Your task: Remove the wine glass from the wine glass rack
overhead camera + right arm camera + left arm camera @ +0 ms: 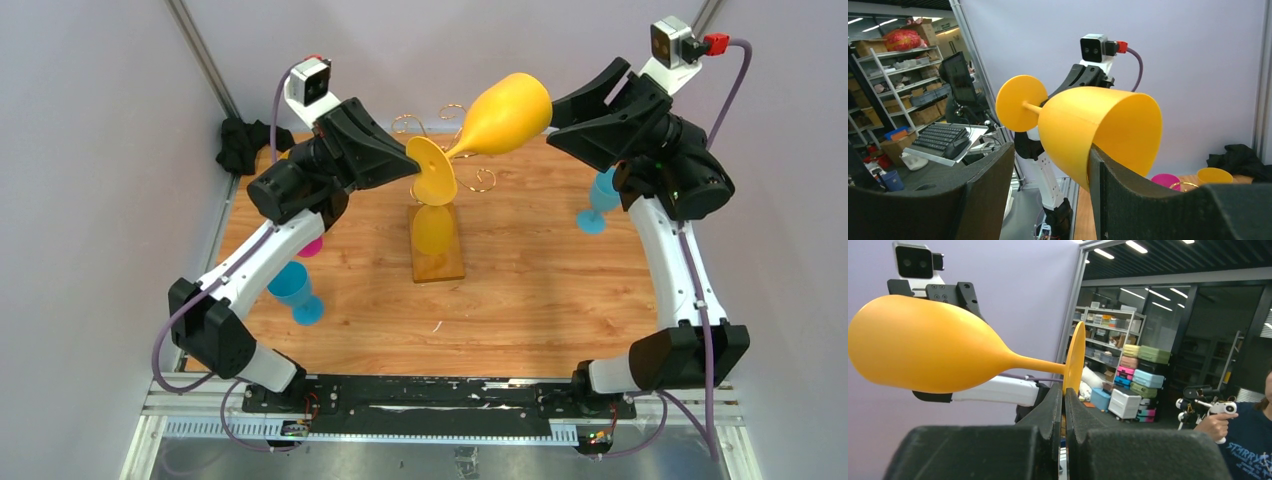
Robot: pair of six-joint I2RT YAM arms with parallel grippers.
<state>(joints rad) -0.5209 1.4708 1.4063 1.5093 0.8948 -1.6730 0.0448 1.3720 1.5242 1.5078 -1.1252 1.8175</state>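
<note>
The wine glass (505, 115) is in the air on its side above the far middle of the counter (560, 300), its stem roughly level. The bowl points toward the far right corner and the foot toward the left arm. The left tool (1064, 390) is clamped on the rim of the flat foot. The right tool (1050, 150) stands apart around the bowl, one finger (1108, 175) against the bowl wall and the other clear of it. The wine glass rack (445, 268) sits beneath, its gold wire curls showing just behind the glass. From the overhead view the glass looks free of the wires, so the lift-off seems essentially done. The next move probably calls for the right tool to close gently on the bowl, or to back away. The glass should then be carried sideways, well apart from the curls, and turned upright before it is set down.
</note>
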